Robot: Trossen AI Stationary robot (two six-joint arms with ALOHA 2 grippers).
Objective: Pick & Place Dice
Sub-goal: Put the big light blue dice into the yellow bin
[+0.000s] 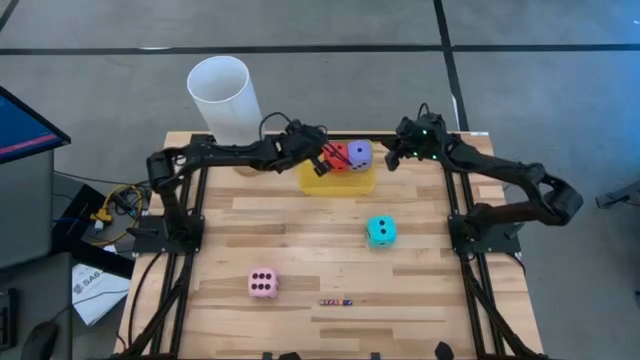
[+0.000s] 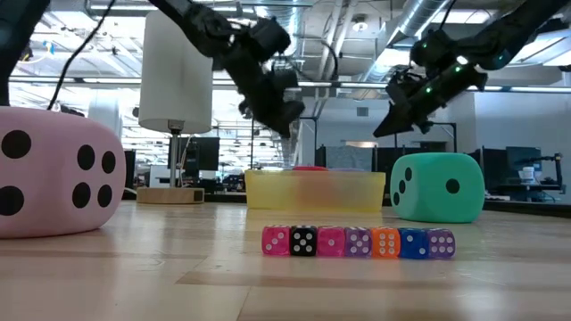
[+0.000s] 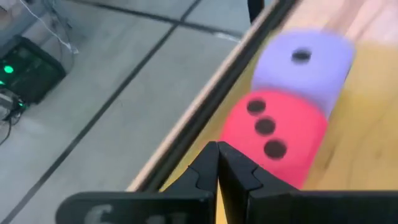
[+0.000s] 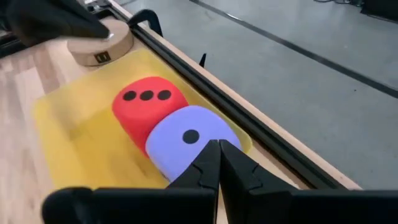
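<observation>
In the low view the yellow tray (image 1: 338,181) hides nearly all of the red die (image 1: 339,157). Left hand (image 1: 322,153) closed, empty, above it; purple die (image 1: 359,153) adjoining; right hand (image 1: 392,158) likewise closed. Pink die (image 1: 263,283) and cyan die (image 1: 380,231) sit on the desk (image 1: 300,240).

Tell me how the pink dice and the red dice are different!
The pink dice sits alone on the bare wood near the table's front; the red dice sits in the yellow tray, touching the purple dice. Pink shows six pips on top; red shows three on one face. Both are soft cubes with black pips.
</observation>
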